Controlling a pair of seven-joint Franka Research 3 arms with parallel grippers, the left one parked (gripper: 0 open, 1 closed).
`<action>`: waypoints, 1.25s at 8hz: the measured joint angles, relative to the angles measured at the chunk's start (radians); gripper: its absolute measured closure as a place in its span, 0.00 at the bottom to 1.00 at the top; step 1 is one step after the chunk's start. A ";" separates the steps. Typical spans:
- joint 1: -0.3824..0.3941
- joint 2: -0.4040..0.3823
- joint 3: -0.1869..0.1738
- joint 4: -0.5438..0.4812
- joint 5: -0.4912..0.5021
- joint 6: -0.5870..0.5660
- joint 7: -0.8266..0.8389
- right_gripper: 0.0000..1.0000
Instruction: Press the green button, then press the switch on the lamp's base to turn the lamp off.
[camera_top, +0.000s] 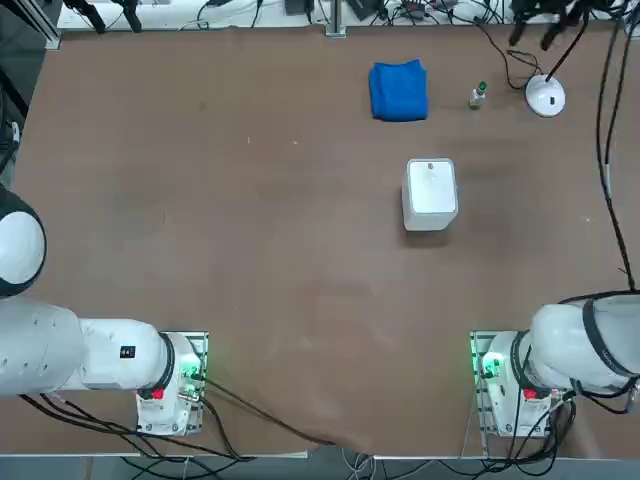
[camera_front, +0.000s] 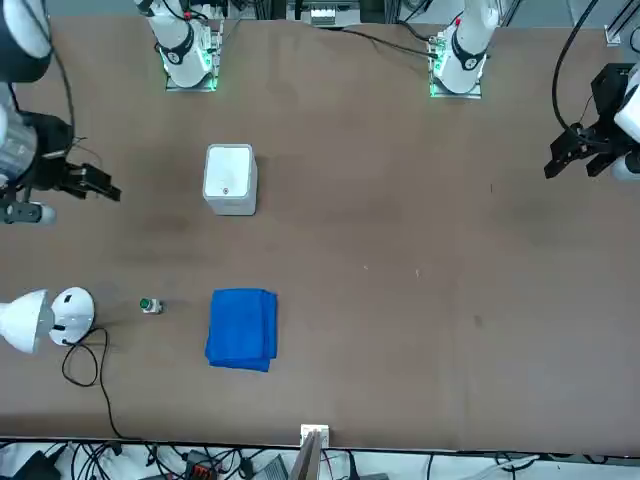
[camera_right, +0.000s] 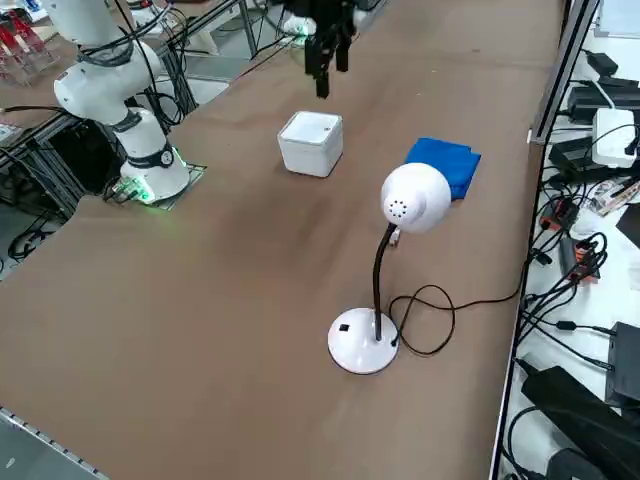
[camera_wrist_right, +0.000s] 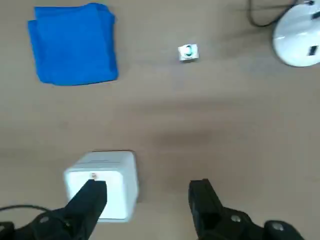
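The green button (camera_top: 479, 94) stands far across the table, between the blue cloth (camera_top: 399, 90) at its 9 o'clock and the lamp's base (camera_top: 546, 97) at its 3 o'clock in the top view, apart from both. It looks tiny and light, a small cap on a pale body, so I judge it could tip or slide if nudged from the side; a straight push down on the cap with one fingertip seems the safe way. The base is a flat white disc with the switch (camera_right: 343, 326) on its upper face near the black neck; it should stay put under a gentle press from above, though the lamp (camera_right: 414, 198) is top-heavy and the cord (camera_right: 440, 318) lies loose just beside it. The right gripper (camera_wrist_right: 149, 192) hangs in the air well short of the button, above the table beside the white box (camera_wrist_right: 102, 183). Its fingers are spread wide, holding and touching nothing. Closing them first would give a firmer pressing tip.
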 joint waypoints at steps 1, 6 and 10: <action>0.062 0.012 0.003 0.000 -0.009 -0.004 0.065 0.00; 0.148 0.069 -0.009 0.036 -0.106 -0.006 0.083 0.00; 0.126 0.039 -0.060 0.092 -0.107 -0.042 -0.057 0.00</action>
